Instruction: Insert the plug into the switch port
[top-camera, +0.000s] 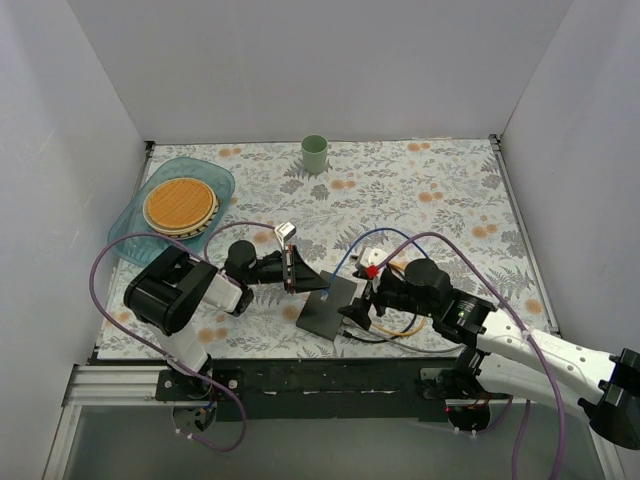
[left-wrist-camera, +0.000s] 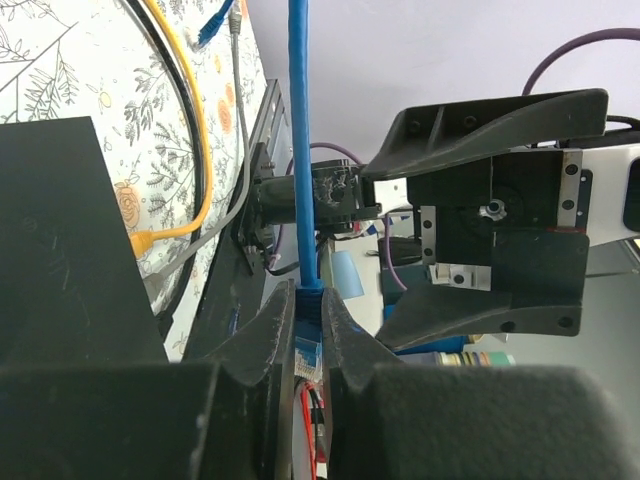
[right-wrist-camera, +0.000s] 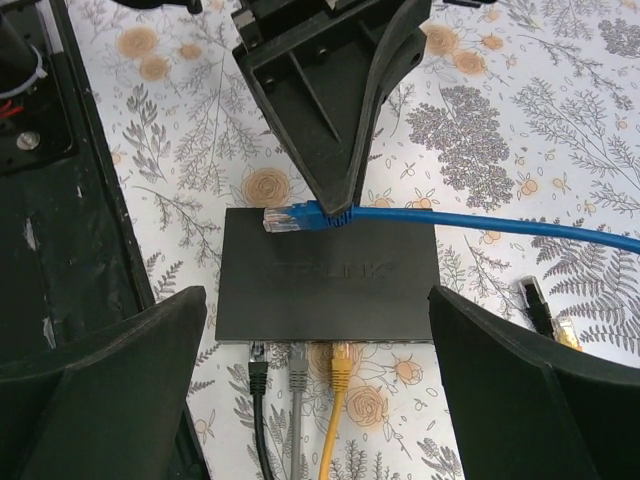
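You see the flat, matte dark switch (right-wrist-camera: 330, 285) lying on the floral cloth (right-wrist-camera: 480, 120). Over its top, the left gripper (right-wrist-camera: 338, 208) pinches the clear, blue-cabled plug (right-wrist-camera: 283, 219); the right gripper (right-wrist-camera: 315, 300) gapes empty.

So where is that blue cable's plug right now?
In the right wrist view the plug is pinched in the left gripper over the flat top of the switch, near its far edge, opposite the edge where three cables are plugged in.
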